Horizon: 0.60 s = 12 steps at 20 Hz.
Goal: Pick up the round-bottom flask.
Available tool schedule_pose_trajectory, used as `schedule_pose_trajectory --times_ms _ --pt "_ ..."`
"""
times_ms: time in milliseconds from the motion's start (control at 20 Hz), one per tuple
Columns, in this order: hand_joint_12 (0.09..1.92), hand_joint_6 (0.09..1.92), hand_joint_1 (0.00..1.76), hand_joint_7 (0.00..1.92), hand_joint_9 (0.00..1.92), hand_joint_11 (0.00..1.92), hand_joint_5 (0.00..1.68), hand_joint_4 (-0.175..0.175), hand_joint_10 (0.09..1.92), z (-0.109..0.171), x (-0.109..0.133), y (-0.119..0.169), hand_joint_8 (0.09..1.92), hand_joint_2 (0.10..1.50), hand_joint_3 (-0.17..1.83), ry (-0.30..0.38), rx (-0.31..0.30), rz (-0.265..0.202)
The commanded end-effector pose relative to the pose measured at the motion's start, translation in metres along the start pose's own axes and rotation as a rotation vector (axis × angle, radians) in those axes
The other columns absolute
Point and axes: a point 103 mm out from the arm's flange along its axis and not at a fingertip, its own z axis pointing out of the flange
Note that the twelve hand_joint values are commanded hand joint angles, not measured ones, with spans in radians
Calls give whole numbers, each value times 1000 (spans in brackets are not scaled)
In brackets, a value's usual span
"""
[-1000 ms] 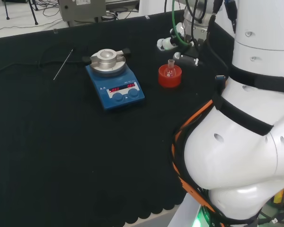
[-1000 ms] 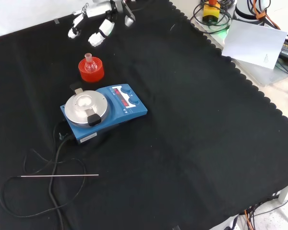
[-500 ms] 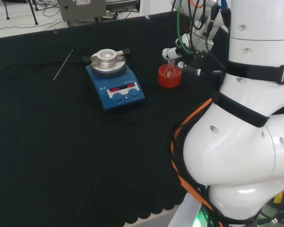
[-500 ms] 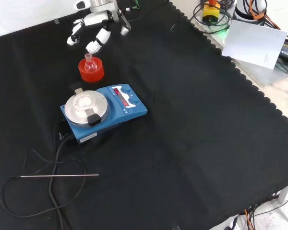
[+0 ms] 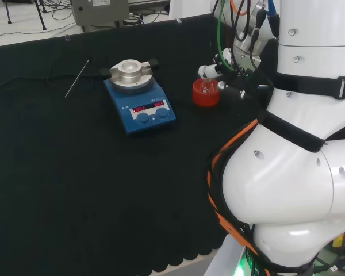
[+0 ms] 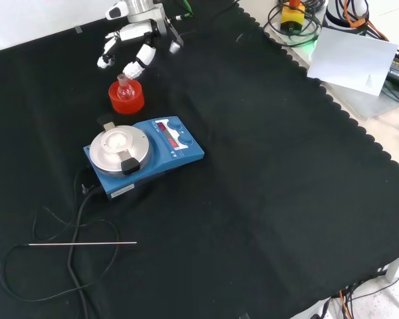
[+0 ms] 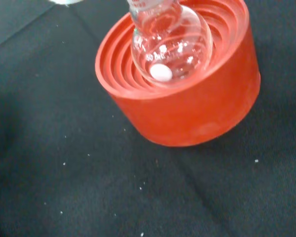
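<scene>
A small clear round-bottom flask (image 7: 170, 40) stands upright in a red ribbed ring stand (image 7: 197, 106), with a small white pellet (image 7: 160, 72) lying in its bulb. In the front view the flask (image 6: 123, 85) and stand (image 6: 127, 101) sit just behind the blue stirrer plate. The black and white hand (image 6: 145, 33) hangs right above and behind them, its fingers spread and relaxed, one fingertip (image 6: 132, 68) close to the flask's neck. From the head view the hand (image 5: 224, 73) is at the right of the flask (image 5: 207, 85), holding nothing.
A blue stirrer plate (image 6: 143, 153) with a round metal top stands in front of the stand, its black cable (image 6: 76, 219) trailing over the cloth. A thin metal rod (image 6: 83, 244) lies near the front. A white sheet (image 6: 356, 60) lies beyond the cloth's scalloped edge.
The hand has come down and toward the flask, from higher up and slightly behind the stand to just over its neck. Flask and stand have not moved.
</scene>
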Motion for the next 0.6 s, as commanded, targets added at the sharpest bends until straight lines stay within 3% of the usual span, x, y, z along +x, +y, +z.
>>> schedule_pose_trajectory --times_ms 50,600 --pt "1359 87 655 358 485 21 559 -58 649 5 -2 -1 637 800 442 2 3 1" --pt "1359 87 662 362 489 20 561 -58 649 22 -3 -1 639 765 448 -26 -2 -37"
